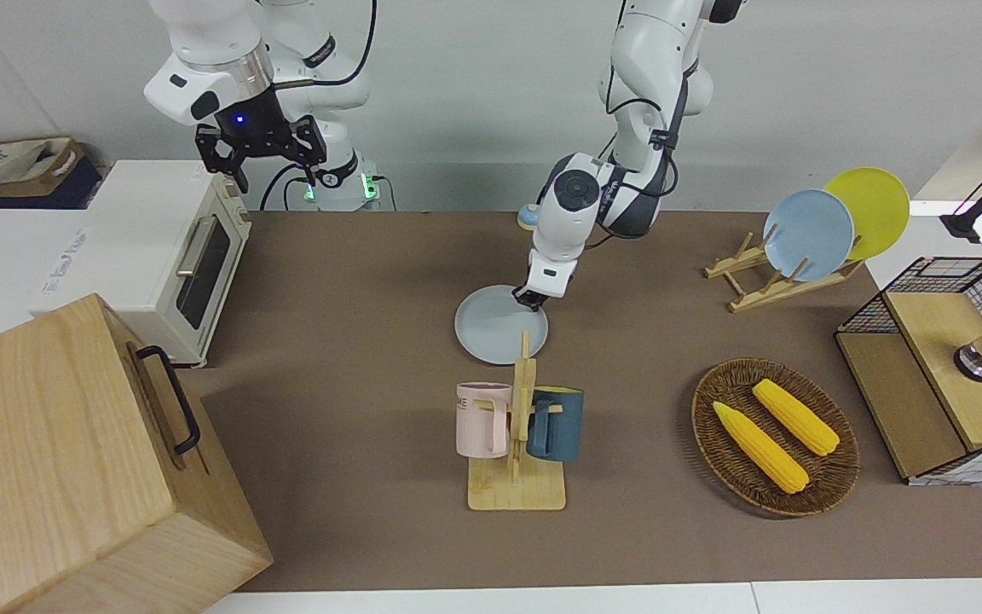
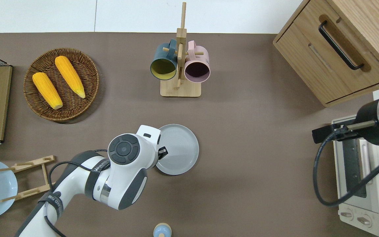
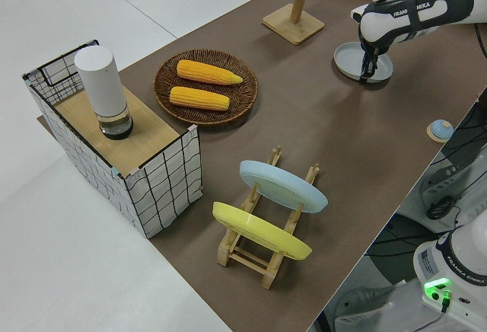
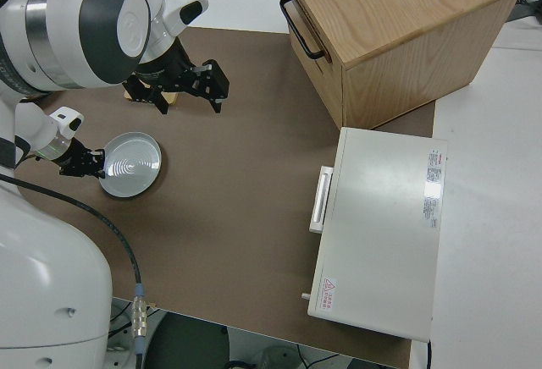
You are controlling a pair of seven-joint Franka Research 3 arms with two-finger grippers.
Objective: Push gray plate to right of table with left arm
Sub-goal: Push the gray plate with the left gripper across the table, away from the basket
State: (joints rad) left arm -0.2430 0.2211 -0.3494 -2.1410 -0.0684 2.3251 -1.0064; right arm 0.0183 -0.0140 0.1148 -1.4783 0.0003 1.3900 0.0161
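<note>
The gray plate point(image 1: 495, 324) lies flat on the brown table point(image 1: 355, 341) near its middle, nearer to the robots than the mug rack. It also shows in the overhead view point(image 2: 179, 149) and the right side view point(image 4: 131, 164). My left gripper point(image 1: 530, 298) is down at table height, shut, its tip against the plate's rim on the side toward the left arm's end point(image 2: 162, 153). My right gripper point(image 1: 261, 158) is parked, jaws open and empty.
A wooden mug rack point(image 1: 516, 443) with a pink and a dark blue mug stands close to the plate. A corn basket point(image 1: 774, 437), a plate rack with light-blue and yellow plates point(image 1: 806, 234), a white toaster oven point(image 1: 158, 256), a wooden cabinet point(image 1: 73, 460) and a small blue bell point(image 2: 162, 230) are around.
</note>
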